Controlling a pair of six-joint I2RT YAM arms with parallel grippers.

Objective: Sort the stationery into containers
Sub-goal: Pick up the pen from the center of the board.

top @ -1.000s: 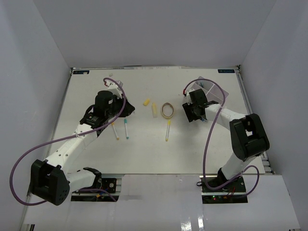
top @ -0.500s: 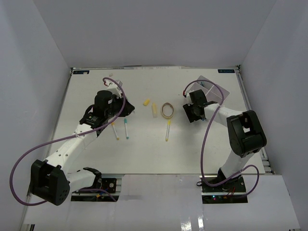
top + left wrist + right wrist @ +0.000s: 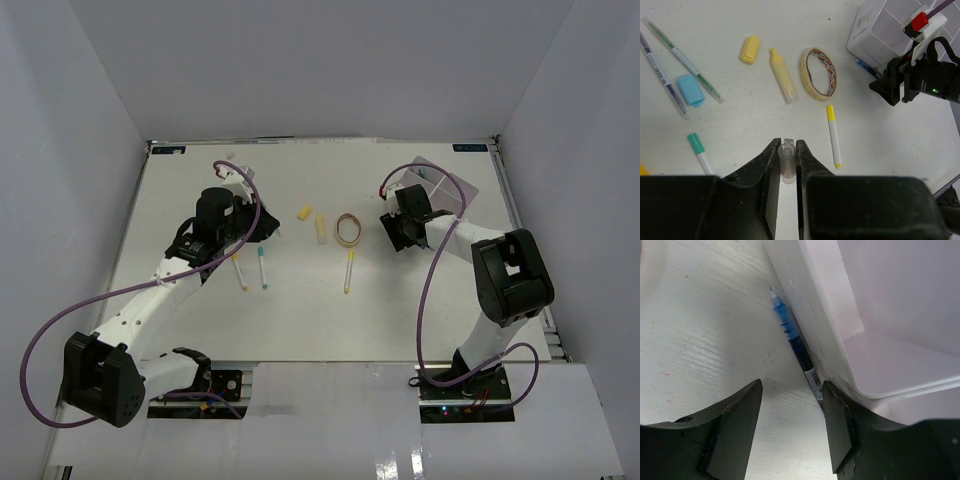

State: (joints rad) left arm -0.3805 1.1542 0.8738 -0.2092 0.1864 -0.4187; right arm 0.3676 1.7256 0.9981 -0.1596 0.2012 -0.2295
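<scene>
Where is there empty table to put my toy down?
The wide near strip of table, between the yellow-capped pen and the near edge, is bare. So is the far strip behind the yellow block. The middle, around the tape ring, is crowded.

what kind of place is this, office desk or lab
Probably a robot lab test cell, not an office: a white table boxed in by plain white panels, a left arm and right arm bolted at its near edge, a tape roll and divided tray laid out.
</scene>
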